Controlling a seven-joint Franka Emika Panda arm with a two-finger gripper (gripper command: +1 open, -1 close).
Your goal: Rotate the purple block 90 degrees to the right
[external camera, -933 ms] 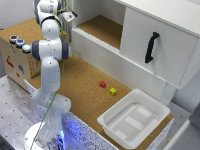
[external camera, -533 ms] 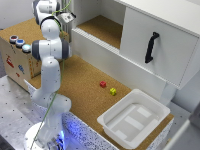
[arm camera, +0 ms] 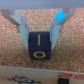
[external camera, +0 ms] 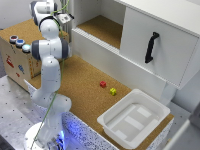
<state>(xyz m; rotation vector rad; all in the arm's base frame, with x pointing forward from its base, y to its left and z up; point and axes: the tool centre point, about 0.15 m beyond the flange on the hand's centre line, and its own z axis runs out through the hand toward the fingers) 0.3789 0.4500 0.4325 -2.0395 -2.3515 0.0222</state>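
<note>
The purple block (arm camera: 39, 46) is dark, with yellow markings on the face toward the wrist camera. It sits between the two fingers of my gripper (arm camera: 39, 39), which press against its upper sides, over a cork surface. In the exterior view my gripper (external camera: 63, 18) is high at the back, on the exterior view's left, behind the arm's upper links. The purple block is hidden there.
A small red cube (external camera: 103, 84) and a yellow cube (external camera: 113, 91) lie on the cork table (external camera: 85, 95). A white tray (external camera: 134, 120) stands on the exterior view's right. A white cabinet with a black handle (external camera: 150, 47) is behind, and a box with buttons (external camera: 19, 42) is on the left.
</note>
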